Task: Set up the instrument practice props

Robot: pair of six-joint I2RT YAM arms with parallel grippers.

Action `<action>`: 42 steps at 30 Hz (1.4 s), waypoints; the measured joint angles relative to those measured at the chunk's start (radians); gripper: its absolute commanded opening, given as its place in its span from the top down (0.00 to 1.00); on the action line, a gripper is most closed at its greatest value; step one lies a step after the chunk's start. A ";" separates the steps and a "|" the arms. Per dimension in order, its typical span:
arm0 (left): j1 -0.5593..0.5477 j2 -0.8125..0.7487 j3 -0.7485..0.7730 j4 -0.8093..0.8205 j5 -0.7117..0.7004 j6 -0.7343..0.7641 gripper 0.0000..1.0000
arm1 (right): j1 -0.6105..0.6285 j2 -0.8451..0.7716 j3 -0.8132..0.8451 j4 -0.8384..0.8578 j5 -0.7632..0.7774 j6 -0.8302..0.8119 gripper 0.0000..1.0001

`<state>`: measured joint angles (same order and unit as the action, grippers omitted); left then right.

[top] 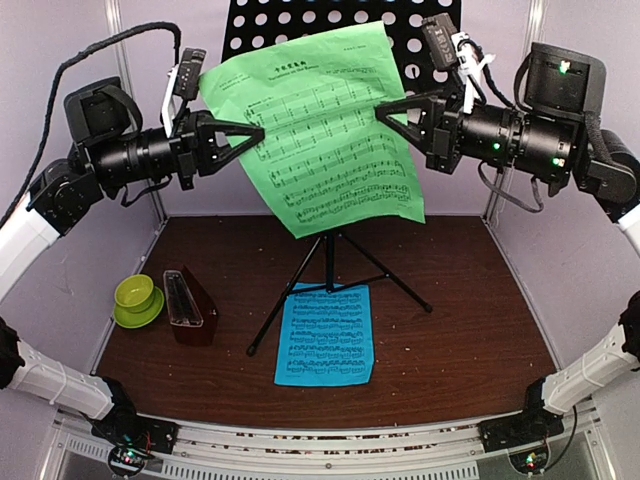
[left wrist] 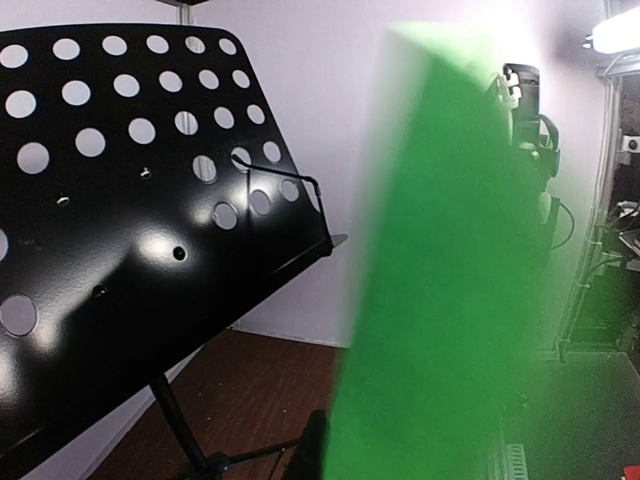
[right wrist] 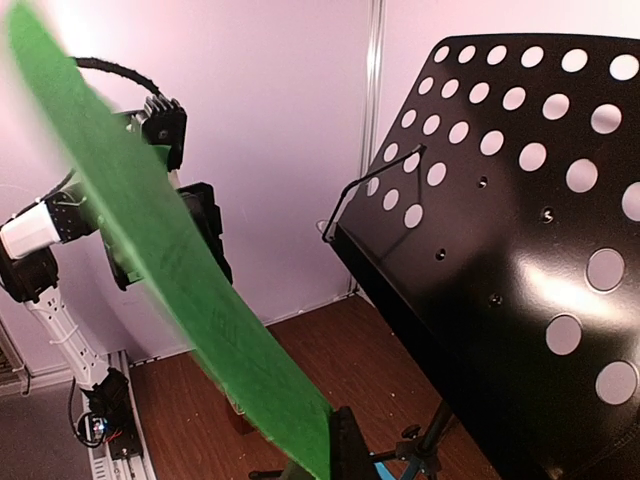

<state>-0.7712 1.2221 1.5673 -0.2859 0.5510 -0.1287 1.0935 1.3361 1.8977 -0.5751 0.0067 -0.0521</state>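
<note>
I'm pinching the green sheet (top: 320,130) by its side edges in front of the stand (top: 262,22), left gripper (top: 256,132) and right gripper (top: 384,110) both clamped on it; it's looking light, floppy, tearable.

Lighting bright and even in the overhead view, which is sharp. Wrist views — green music sheet (left wrist: 440,300) blurred, out of focus; glare patches on black music stand (left wrist: 100,230); lamp (left wrist: 618,35) flaring at one o'clock.
</note>
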 measured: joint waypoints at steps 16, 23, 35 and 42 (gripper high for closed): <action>0.005 -0.068 0.035 -0.032 -0.380 0.019 0.40 | -0.008 0.053 0.114 0.162 0.121 0.052 1.00; 0.026 0.051 0.266 -0.116 -0.519 0.035 0.43 | -0.028 0.195 0.315 0.242 0.158 0.087 1.00; 0.115 0.208 0.436 -0.216 -0.557 -0.001 0.48 | -0.120 0.400 0.530 0.330 0.288 0.165 1.00; 0.116 0.234 0.459 -0.221 -0.549 0.000 0.47 | -0.138 0.433 0.533 0.321 0.382 0.174 1.00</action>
<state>-0.6552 1.4563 2.0258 -0.5068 0.0025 -0.1291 0.9554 1.7691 2.4306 -0.2539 0.3885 0.1223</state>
